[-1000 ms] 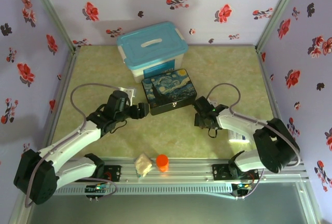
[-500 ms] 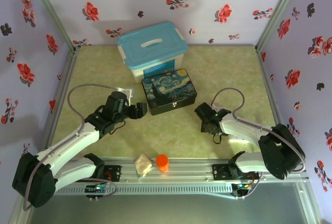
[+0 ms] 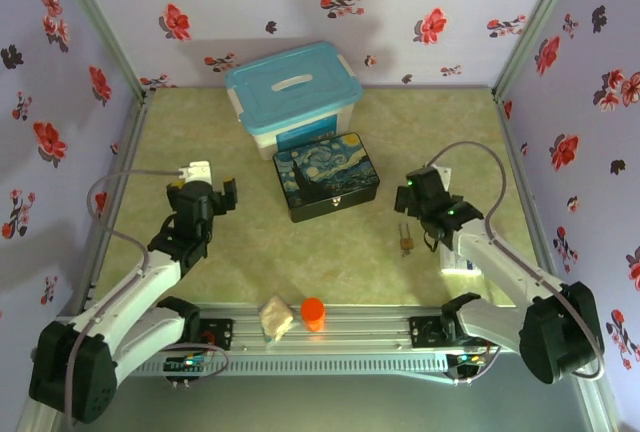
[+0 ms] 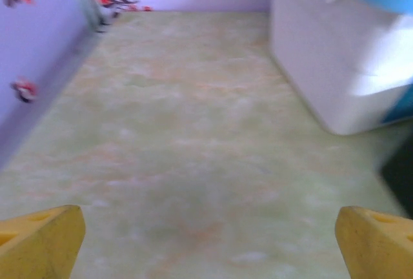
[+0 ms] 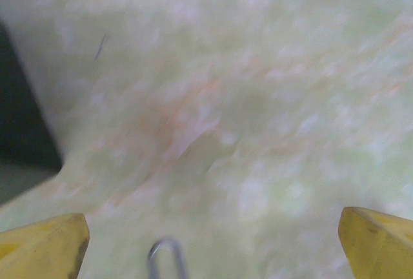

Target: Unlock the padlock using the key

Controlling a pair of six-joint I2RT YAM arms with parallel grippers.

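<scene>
The small brass padlock (image 3: pixel 405 244) lies on the table in front of the painted box, its thin silver shackle (image 5: pixel 165 258) pointing toward the back. I cannot make out the key; it is too small to tell apart from the padlock. My right gripper (image 3: pixel 413 200) hovers just behind the padlock, open and holding nothing, its yellow fingertips (image 5: pixel 45 243) wide apart. My left gripper (image 3: pixel 207 186) is off to the left over bare table, also open and holding nothing, with its fingertips (image 4: pixel 40 240) spread wide.
The Starry Night painted box (image 3: pixel 326 174) sits mid-table, with a white bin with a blue lid (image 3: pixel 293 92) behind it. An orange cylinder (image 3: pixel 313 312) and a pale lump (image 3: pixel 276 318) rest on the front rail. A white card (image 3: pixel 462 266) lies under the right arm.
The left arm has swung away from the painted box to the left. The right gripper has moved back and right, and the padlock now lies free on the table.
</scene>
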